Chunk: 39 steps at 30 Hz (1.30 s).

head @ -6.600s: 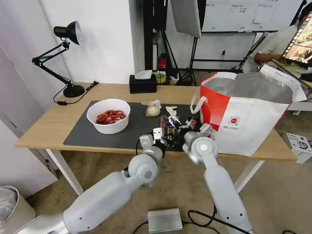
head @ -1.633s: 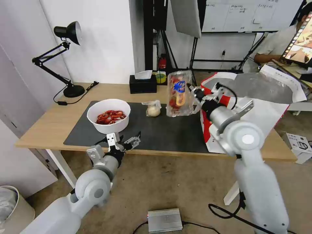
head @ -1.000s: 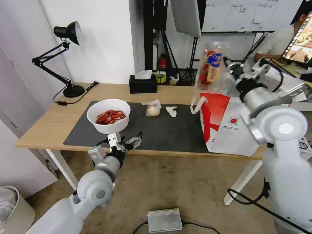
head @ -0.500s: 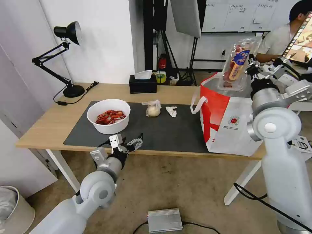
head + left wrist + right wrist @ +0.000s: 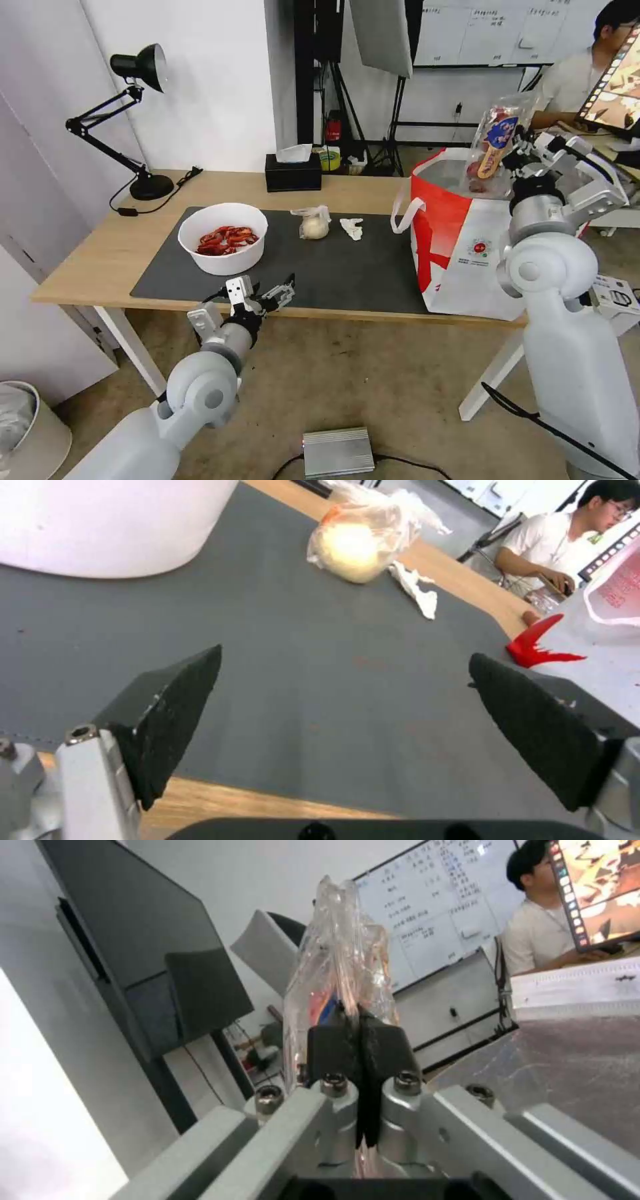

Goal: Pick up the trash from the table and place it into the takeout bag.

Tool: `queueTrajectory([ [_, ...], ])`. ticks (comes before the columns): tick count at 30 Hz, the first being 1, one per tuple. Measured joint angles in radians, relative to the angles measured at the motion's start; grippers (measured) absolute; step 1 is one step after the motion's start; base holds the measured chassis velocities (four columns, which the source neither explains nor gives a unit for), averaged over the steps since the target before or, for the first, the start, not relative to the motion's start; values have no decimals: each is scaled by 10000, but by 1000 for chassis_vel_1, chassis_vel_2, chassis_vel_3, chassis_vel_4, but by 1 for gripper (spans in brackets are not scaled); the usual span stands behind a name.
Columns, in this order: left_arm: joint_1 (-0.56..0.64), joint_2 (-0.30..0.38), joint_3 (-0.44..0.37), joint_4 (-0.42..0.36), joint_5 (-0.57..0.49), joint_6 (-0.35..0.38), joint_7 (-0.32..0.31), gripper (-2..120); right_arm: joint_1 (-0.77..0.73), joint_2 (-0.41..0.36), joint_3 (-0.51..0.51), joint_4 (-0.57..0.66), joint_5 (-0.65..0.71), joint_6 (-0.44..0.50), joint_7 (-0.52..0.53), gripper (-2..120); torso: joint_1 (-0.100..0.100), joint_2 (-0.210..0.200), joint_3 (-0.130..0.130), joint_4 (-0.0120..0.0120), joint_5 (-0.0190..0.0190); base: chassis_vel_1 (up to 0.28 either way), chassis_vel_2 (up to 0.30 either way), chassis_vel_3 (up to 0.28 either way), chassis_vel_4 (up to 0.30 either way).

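Four pieces of trash are counted. Three lie on the worktop (image 5: 100,250), a long light-wood slab on white legs carrying one flat dark grey rectangular mat (image 5: 333,270): one round white bowl (image 5: 223,238) with smooth walls, heaped with glossy red crayfish shells; one small knotted clear bag (image 5: 314,223) of thin crinkled film around a pale rounded lump; and one crumpled white tissue (image 5: 353,228) just beside that bag, apart from it. The fourth piece, one clear plastic packet (image 5: 494,143) of thin shiny plastic with red bits and a blue label inside, hangs on edge above the open mouth of the takeout bag (image 5: 467,257), its lower end near the rim. That bag is one large white-and-red tote with crinkled silver foil lining, white strap handles and a small round red logo, standing on the right end of the worktop. The right gripper (image 5: 522,152) is raised over the bag, its black jaws clenched flat on the packet's edge; in the right wrist view the pads (image 5: 337,1040) meet with the film pinched between them. The left gripper (image 5: 270,295) sits low at the front edge of the worktop, its two wedge-shaped black jaws spread wide and grasping nothing. One black tissue box (image 5: 293,174) stands at the rear edge, and one black jointed desk lamp (image 5: 127,113) at the rear left.
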Motion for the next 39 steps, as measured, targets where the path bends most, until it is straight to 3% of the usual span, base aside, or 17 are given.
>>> queueTrajectory([
  [6, 25, -26, -31, -19, 4, -4, 0, 100, -225, 86, -2, 224, 412, -95, 47, 0, 0, 0, 0, 0, 0, 0, 0, 0, 0],
  [9, 30, -27, -40, -44, 6, -5, 0, 100, -356, 159, 5, 392, 643, -147, 76, 13, 0, 1, 0, 0, -1, 0, 0, 0, 0],
  [11, 30, -23, -44, -50, 6, -4, 0, 100, -364, 165, 6, 411, 660, -153, 82, 14, 0, 0, 0, 0, -1, 0, 0, 0, 0],
  [12, 32, -10, -58, -71, 6, -5, -3, 100, -383, 177, 20, 480, 746, -176, 118, 22, 0, 1, 0, 0, 0, 0, 0, 0, 0],
  [18, 106, 35, -105, -156, 10, -6, -10, 100, -447, 160, 119, 618, 1061, -283, 239, 43, -1, 0, 0, 0, -1, 0, 0, 0, 0],
  [19, 110, 46, -127, -186, 13, -6, -15, 100, -516, 155, 156, 705, 1154, -309, 254, 56, 0, 0, 1, 0, 0, 0, 0, 0, 0],
  [20, 110, 46, -127, -186, 13, -6, -15, 100, -516, 155, 156, 705, 1154, -309, 254, 56, 0, 0, 1, 0, 0, 0, 0, 0, 0],
  [22, 75, 60, -129, -204, 11, -7, -25, 100, -576, 142, 189, 787, 1253, -338, 261, 71, 0, 0, 0, 0, 0, 0, 0, 0, 0],
  [28, 59, 72, -142, -226, -8, -9, -26, 100, -693, 66, 262, 924, 1490, -379, 257, 92, 0, 1, 0, 0, 0, 0, 0, 0, 0],
  [31, 69, 68, -145, -226, -4, -12, -14, 100, -716, 36, 270, 960, 1528, -380, 234, 99, -1, 1, 1, 0, 0, 0, 0, 0, 0],
  [39, 74, 116, -176, -203, 19, -20, 23, 100, -730, -29, 206, 1018, 1707, -45, -453, 100, 0, 0, 1, 0, 0, 0, 0, 0, 0],
])
